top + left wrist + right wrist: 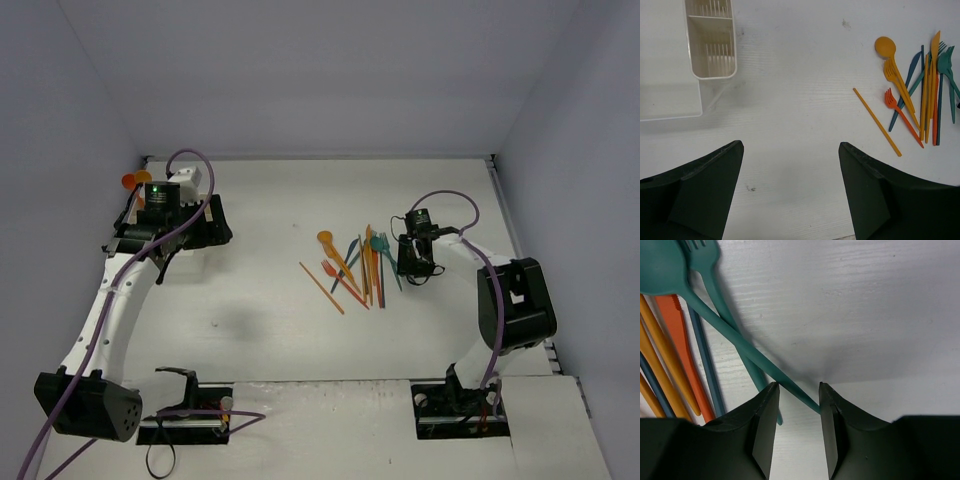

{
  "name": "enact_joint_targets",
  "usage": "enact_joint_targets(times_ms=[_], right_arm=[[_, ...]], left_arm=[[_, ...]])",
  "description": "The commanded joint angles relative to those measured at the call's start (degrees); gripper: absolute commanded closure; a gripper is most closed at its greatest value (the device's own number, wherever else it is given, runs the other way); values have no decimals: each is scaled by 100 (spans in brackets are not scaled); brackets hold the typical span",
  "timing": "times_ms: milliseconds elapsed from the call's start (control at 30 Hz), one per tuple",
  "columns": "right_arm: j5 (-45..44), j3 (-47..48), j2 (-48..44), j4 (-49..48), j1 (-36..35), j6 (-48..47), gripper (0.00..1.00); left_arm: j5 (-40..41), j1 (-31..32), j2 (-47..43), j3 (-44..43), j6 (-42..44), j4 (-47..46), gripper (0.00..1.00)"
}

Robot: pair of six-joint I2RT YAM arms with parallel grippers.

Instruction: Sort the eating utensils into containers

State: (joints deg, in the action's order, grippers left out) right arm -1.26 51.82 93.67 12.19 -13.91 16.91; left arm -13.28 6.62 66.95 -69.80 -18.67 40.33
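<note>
The eating utensils [357, 265] lie in a loose pile at mid-table: an orange spoon [885, 47], a red fork [891, 97], an orange stick [877, 122], teal and blue pieces. My right gripper [413, 268] is down at the pile's right edge. In the right wrist view the gripper [797, 390] stands narrowly open, with the teal spoon's handle [740, 342] crossing slantwise between its fingertips and its end touching the right finger [826, 400]. A teal fork [710, 270] lies beside it. The white containers [712, 45] sit at the far left, and my left gripper [790, 147] hovers wide open near them, holding nothing.
Two orange utensil ends [132, 181] stick up by the containers [188, 181]. An open white bin [667, 95] lies beside the slotted one. Grey walls close the table's back and sides. Purple cables loop over both arms.
</note>
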Motion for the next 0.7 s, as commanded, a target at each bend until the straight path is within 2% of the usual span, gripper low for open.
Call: enact_joint_targets(times_ms=[0,233,433,667], right_arm=[[-102,5,121,-87,8,-58,66],[-146,28,241,-196,-227,-208,68],[-153,73,286,-217,-485,-270,81],[-366,169,-88,-217,-891,-424,97]], left_arm=[[-43,42,-40,-137,82,-173,26],[-84,59,-50,-114,57,-166,26],[-128,67,-83,-95,39,-157,26],[-261,59,-181,-112,-22,-165,26]])
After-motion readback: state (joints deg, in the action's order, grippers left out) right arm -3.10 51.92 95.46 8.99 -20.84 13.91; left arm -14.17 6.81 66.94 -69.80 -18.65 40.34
